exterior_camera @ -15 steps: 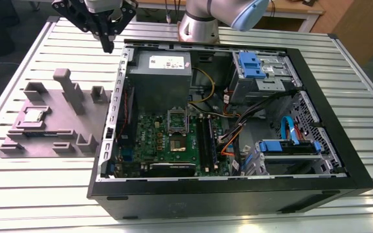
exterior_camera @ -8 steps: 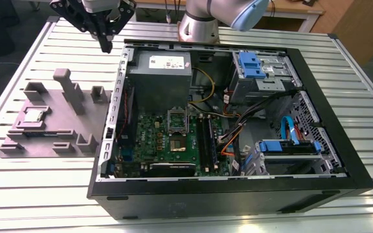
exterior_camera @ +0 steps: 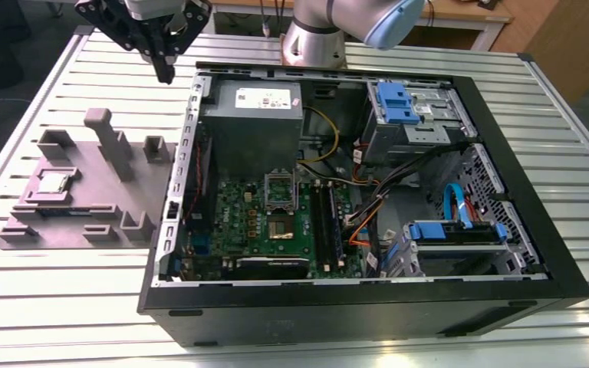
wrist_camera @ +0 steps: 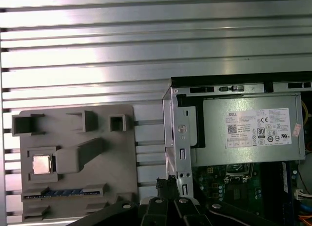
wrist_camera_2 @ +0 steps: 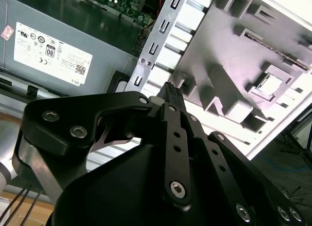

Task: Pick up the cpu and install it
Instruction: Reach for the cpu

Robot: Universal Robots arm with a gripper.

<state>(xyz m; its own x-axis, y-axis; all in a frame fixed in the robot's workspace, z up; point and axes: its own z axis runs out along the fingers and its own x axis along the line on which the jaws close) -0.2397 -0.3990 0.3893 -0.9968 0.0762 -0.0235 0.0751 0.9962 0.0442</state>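
The cpu [exterior_camera: 51, 182] is a small silver square lying in a pocket of the grey holder block [exterior_camera: 90, 222] at the exterior view's left, beside the open computer case [exterior_camera: 376, 307]. It also appears in both wrist views, cpu [wrist_camera: 41, 164] and cpu [wrist_camera_2: 271, 84]. My gripper [exterior_camera: 163, 75] hangs high above the table beyond the block, near the case's far left corner, well away from the cpu. Its fingers meet at the tip, shut and holding nothing, as the gripper [wrist_camera_2: 170, 91] shows from close up. The motherboard's socket [exterior_camera: 279, 192] sits inside the case.
A large grey box with a white label [exterior_camera: 251, 115] fills the case's far left part. Drive cages with blue clips [exterior_camera: 397, 103] and cables lie on the right. The holder block has upright posts [exterior_camera: 105, 134] and a memory stick [exterior_camera: 70, 208]. The table is ribbed metal [exterior_camera: 49, 322].
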